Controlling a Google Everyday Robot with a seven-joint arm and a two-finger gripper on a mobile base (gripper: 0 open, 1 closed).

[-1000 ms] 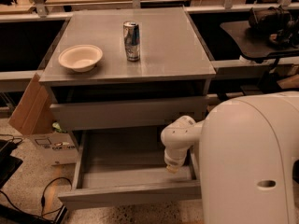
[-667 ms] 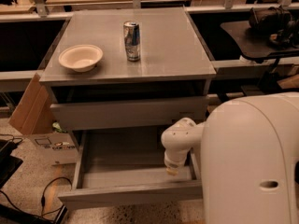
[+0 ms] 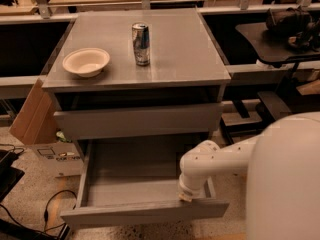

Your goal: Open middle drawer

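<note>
The middle drawer (image 3: 145,211) stands pulled far out of the grey cabinet (image 3: 150,74), its plain flat front nearest the camera and its grey inside bare. The taller top drawer (image 3: 137,120) above it is closed. The lowest drawer is hidden under the open one. My gripper (image 3: 187,197) is at the end of the white arm (image 3: 210,159) and reaches down to the right end of the middle drawer's front, just inside its top edge. The arm's body fills the lower right of the view.
On the cabinet top stand a cream bowl (image 3: 86,62) at the left and a silver-blue can (image 3: 141,44) in the middle. A cardboard box (image 3: 31,114) leans at the cabinet's left. Cables (image 3: 30,211) lie on the floor at the left. A dark chair (image 3: 280,39) is at the right.
The arm's end has moved toward the camera. The middle drawer's front has come out a little farther with it.
</note>
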